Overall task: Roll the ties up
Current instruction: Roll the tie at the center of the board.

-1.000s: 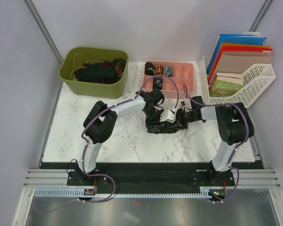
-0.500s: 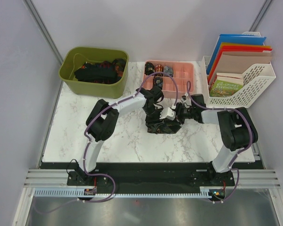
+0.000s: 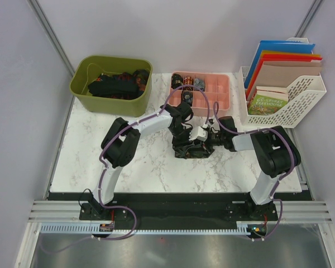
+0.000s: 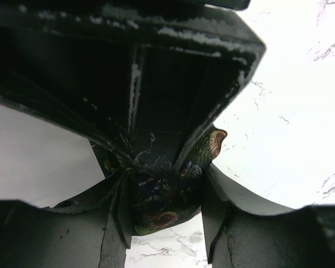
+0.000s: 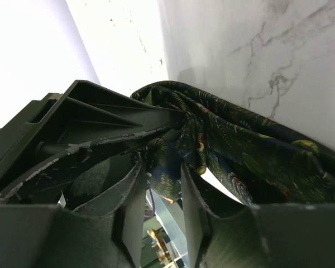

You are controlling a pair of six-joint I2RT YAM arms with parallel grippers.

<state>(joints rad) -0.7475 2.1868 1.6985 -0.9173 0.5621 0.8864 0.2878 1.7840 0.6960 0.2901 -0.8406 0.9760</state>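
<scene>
1. A dark tie [image 3: 187, 151] with a fine green and brown pattern lies bunched in a heap near the middle of the marble bench [image 3: 151, 167]. It is just in front of the pink tray [image 3: 219, 92].
2. Both arms reach in to this heap, and their tips meet near its middle.
3. In the left wrist view, the left pincer [image 4: 164, 192] is about half open. A fold of the tie fills the gap between its two fingers [image 4: 218, 195] and is pinched there.
4. In the same view, the dark fingers of the other arm stand directly above this fold and seem to touch the cloth.
5. In the right wrist view, the right pincer [image 5: 163, 195] is almost closed, with only a small gap. A twisted part of the tie passes between its fingers [image 5: 135, 206] and is held.
6. From there the rest of the cloth spreads to the right, down onto the bench.
7. Some rolled ties [image 3: 188, 82] sit in the back left compartments of the pink tray.
8. Loose ties [image 3: 114, 86] lie in a pile inside the green bin [image 3: 81, 89] at the back left corner.
9. At the back right stands a white file rack [image 3: 304, 100] with coloured folders [image 3: 282, 56] and a book [image 3: 267, 103].
</scene>
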